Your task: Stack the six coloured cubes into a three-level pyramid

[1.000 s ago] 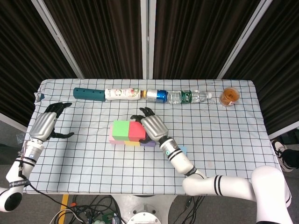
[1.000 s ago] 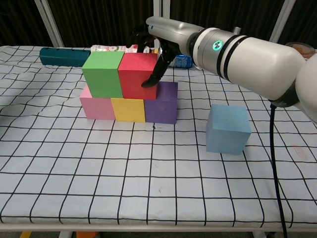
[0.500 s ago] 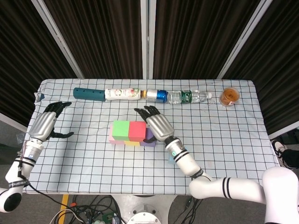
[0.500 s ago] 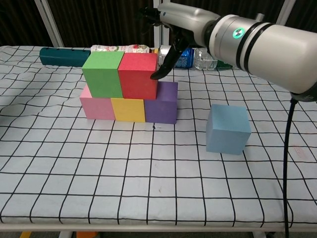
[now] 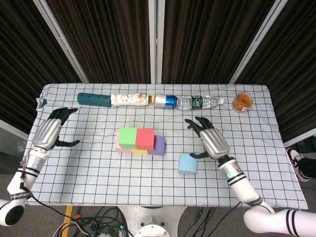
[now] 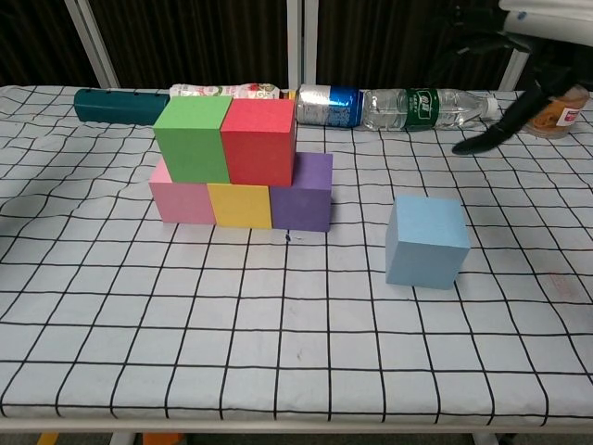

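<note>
A pink cube [image 6: 181, 197], a yellow cube [image 6: 239, 205] and a purple cube [image 6: 304, 192] form a row on the table. On top of them sit a green cube [image 6: 193, 139] and a red cube [image 6: 258, 141], side by side. A light blue cube [image 6: 425, 241] stands alone to the right of the stack, also seen as the blue cube [image 5: 187, 163] in the head view. My right hand [image 5: 212, 139] hovers open just right of and above the blue cube, holding nothing. My left hand [image 5: 50, 131] stays open at the table's left edge, far from the cubes.
Along the back lie a teal tube [image 5: 94, 99], a white patterned bottle [image 5: 129, 99], a blue can [image 5: 167, 101] and a clear water bottle [image 5: 197, 102]. An orange-filled cup [image 5: 242, 102] stands at the back right.
My right hand has let go of the red cube on the stack and swung right, now hovering beside the blue cube. The left hand has not moved.
</note>
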Available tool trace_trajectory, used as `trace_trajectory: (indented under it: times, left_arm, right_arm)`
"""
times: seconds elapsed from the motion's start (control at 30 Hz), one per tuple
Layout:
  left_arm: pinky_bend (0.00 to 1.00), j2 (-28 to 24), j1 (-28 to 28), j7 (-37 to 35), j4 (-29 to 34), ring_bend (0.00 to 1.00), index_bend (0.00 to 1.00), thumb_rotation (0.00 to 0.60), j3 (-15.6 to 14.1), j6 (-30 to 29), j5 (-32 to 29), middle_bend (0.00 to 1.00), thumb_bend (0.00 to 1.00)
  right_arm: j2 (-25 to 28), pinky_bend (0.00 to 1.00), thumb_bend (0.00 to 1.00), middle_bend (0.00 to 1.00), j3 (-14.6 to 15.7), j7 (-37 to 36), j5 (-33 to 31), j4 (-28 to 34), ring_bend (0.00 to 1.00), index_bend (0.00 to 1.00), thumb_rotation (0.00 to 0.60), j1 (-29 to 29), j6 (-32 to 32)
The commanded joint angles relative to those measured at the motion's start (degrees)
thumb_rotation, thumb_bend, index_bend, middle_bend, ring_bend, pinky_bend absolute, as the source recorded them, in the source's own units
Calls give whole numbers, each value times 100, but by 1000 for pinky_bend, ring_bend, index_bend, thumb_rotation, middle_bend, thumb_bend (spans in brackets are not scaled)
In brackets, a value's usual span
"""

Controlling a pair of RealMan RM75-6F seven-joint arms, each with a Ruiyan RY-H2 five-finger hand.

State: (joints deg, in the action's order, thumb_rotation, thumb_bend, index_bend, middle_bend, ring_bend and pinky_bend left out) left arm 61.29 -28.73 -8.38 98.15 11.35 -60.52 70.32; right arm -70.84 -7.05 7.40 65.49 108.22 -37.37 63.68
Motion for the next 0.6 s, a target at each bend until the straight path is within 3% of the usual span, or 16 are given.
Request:
trace_trajectory:
  times: [0.03,0.23,0.6]
  left_arm:
    - [60,15,-34,76,38,60,131,600,3,35,-36,126,108]
    - [60,42,-83,176,59,60,131,600,16,92,-130,126,108]
    - [59,23,-73,122,46,60,131,600,-15,106,-84,126,108]
  right_arm:
    - [91,0,11,247,329,-362,305,10,0,87,600,359,81]
    - [-265,0,0,247,534,-636,522,-259,0,87,600,684,184]
    - [-1262,0,0,246,458,-665,603,-1160,0,86,600,850,182]
